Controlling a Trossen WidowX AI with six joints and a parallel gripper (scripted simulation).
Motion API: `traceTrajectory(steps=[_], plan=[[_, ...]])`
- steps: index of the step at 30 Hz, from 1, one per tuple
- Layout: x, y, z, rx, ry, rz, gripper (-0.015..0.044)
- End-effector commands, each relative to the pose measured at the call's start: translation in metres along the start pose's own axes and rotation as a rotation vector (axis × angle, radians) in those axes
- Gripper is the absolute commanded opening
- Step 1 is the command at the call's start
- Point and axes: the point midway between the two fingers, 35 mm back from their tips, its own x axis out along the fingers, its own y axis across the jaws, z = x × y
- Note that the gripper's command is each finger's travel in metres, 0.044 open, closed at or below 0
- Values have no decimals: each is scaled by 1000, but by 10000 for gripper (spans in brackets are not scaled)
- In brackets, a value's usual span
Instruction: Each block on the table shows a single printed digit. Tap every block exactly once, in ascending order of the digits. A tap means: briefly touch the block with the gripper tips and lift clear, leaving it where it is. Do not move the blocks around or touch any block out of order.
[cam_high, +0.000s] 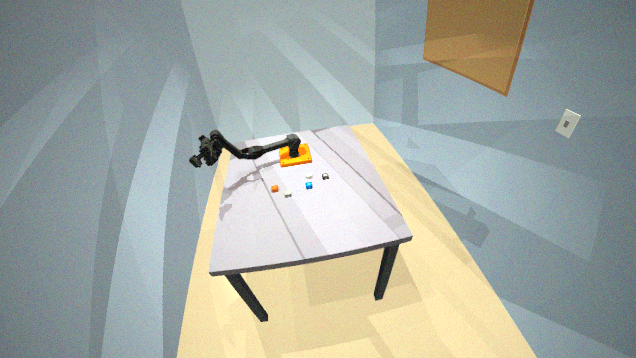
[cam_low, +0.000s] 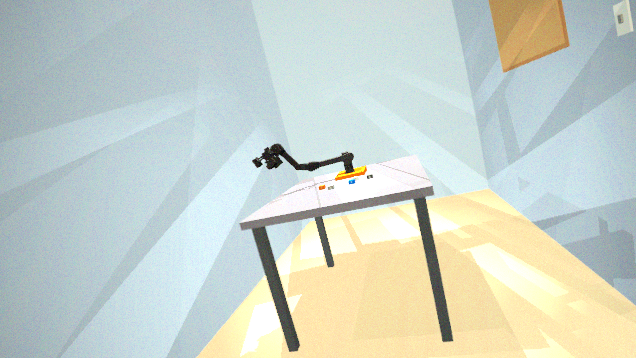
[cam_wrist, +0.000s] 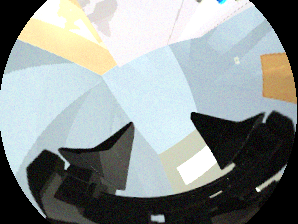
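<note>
On the table (cam_high: 260, 240) (cam_low: 300, 207) stand an orange block (cam_high: 275, 188) (cam_low: 322, 187), a pale block (cam_high: 287, 194) (cam_low: 331, 188) beside it, a blue block (cam_high: 309, 185) (cam_low: 352, 182), a white block (cam_high: 309, 176) behind the blue one, and a dark grey block (cam_high: 325, 176) (cam_low: 370, 176) at the right. Their digits are too small to read. A bit of the blue block (cam_wrist: 221, 1) shows at the wrist view's top edge. My gripper (cam_high: 198, 153) (cam_wrist: 163, 120) is open and empty, raised high beyond the table's left edge, far from every block.
The arm's orange base (cam_high: 287, 162) (cam_low: 345, 176) stands at the back of the table, behind the blocks. The arm stretches left from it, above the table's back left part. A brown board (cam_high: 475, 45) (cam_low: 530, 35) and a switch plate (cam_high: 571, 117) are on the wall.
</note>
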Motion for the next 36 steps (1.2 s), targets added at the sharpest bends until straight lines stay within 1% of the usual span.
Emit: traceTrajectory(steps=[1,2,3,4,7,11,17,22,26,29,32,36], plan=[[-1,-1,-4,-16,1,12,400],[-5,-4,-14,-63,7,49,400],[-20,-9,-35,-156,22,116,400],[-44,-15,-59,-269,41,196,400],[-66,-23,-80,-372,56,270,400],[-115,-51,-127,-607,82,438,400],[-182,-120,-195,-996,97,710,400],[-218,-196,-239,-1318,84,913,400],[-230,-265,-265,-1584,54,1058,400],[-227,-319,-278,-1791,20,1151,400],[-215,-373,-285,-2007,-27,1226,400],[-181,-438,-285,-2306,-110,1286,400]])
